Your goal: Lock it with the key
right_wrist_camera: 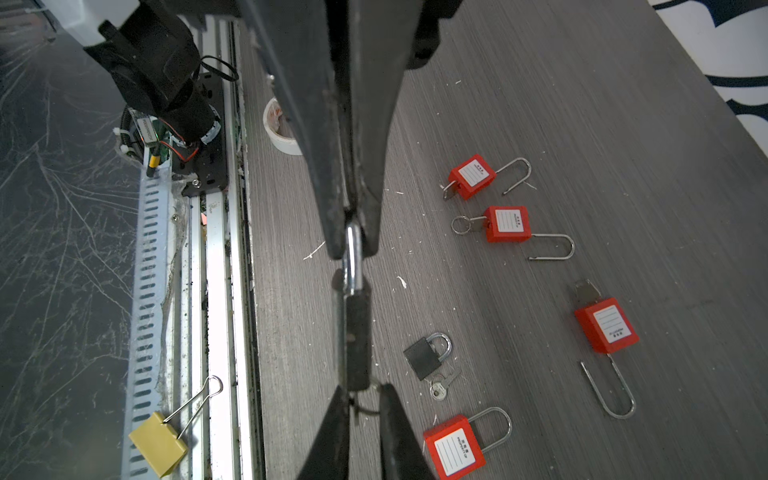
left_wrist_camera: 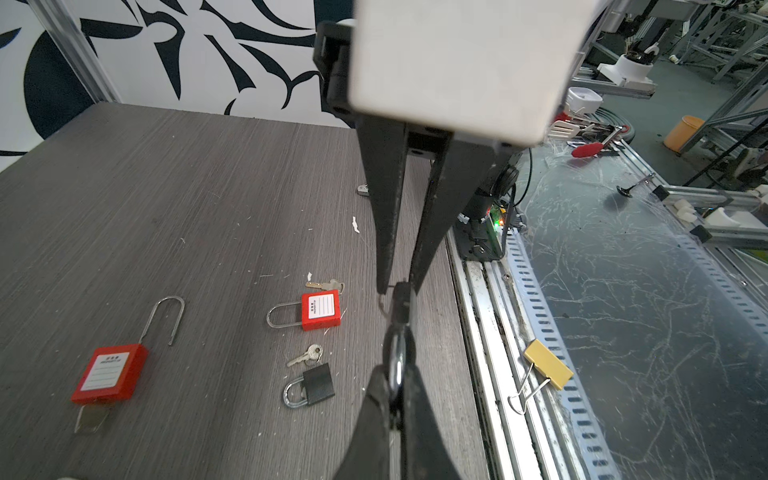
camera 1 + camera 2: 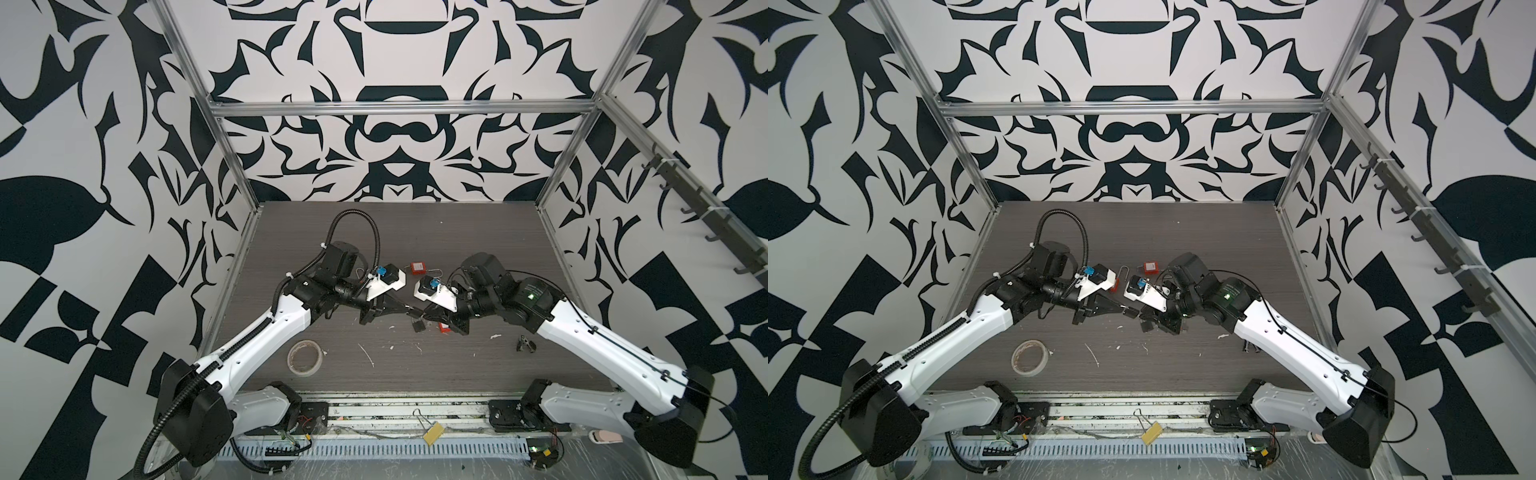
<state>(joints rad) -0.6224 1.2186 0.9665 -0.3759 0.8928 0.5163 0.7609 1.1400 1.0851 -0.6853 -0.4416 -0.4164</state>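
A small black padlock (image 1: 357, 340) hangs above the table between my two grippers, near its middle in both top views. My left gripper (image 2: 395, 386) is shut on its silver shackle (image 1: 353, 257). My right gripper (image 1: 365, 392) sits at the padlock's bottom end, jaws narrow around the key (image 1: 354, 409) and its wire ring. A small gap shows between its fingertips (image 1: 386, 395). Whether the pads press on the key does not show. In a top view the two grippers meet tip to tip, left gripper (image 3: 405, 307), right gripper (image 3: 422, 311).
On the table lie a second black padlock (image 2: 318, 384) with a loose key (image 2: 305, 355) and several red padlocks (image 1: 507, 224), some with open shackles. A tape roll (image 3: 305, 357) lies front left. A yellow binder clip (image 3: 432, 434) rests on the front rail.
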